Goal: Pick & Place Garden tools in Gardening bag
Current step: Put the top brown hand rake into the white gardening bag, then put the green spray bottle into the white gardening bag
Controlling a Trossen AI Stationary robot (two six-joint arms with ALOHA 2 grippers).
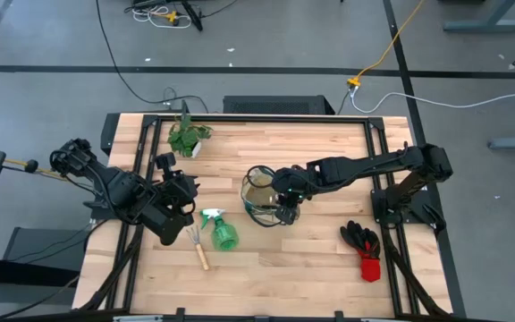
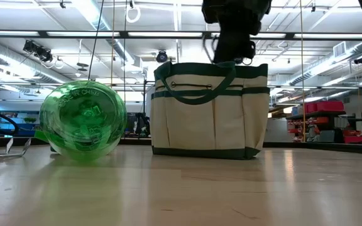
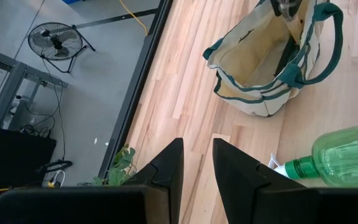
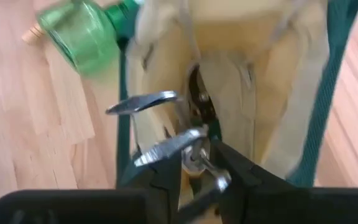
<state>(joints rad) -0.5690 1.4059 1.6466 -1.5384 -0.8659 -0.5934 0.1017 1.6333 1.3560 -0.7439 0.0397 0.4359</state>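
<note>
Item 1: cultivator over gardening bag [image 1: 262, 192], at table's centre
Right gripper [image 4: 194, 163] pinches it; tines may snag the rim. Left gripper [image 3: 196, 163], at 9 o'clock, slightly parted, empty.

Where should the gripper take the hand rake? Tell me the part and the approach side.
Grip the hand rake by its wooden handle, near the middle, coming straight down from above. It lies flat on the table with the metal tines toward the left gripper; the straight, bare handle looks easiest, clear of the spray bottle beside it.
</note>
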